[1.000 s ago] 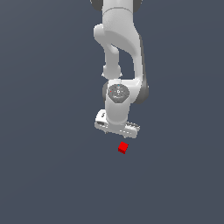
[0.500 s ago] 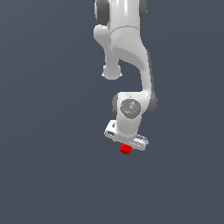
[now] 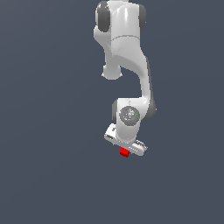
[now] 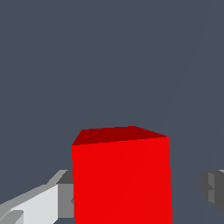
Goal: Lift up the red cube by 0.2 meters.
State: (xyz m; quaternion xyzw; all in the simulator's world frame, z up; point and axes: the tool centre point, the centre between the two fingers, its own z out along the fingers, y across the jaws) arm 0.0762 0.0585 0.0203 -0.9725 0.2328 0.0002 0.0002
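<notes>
The red cube (image 3: 124, 152) is a tiny bright-red block on the flat grey floor, partly covered by the white hand in the exterior view. My gripper (image 3: 126, 148) is lowered straight over it. In the wrist view the cube (image 4: 121, 177) fills the middle, between the two fingers of my gripper (image 4: 140, 197). One light grey finger (image 4: 61, 199) sits right beside one face of the cube. The other, darker finger (image 4: 213, 189) stands clearly apart from the opposite face. The jaws are open around the cube and not closed on it.
The plain dark grey floor (image 3: 52, 175) stretches all around with no other object in view. The white arm (image 3: 127, 65) rises above the hand toward the top of the exterior view.
The hand has come down from above the cube until its fingers straddle it. The cube has shifted slightly on the floor.
</notes>
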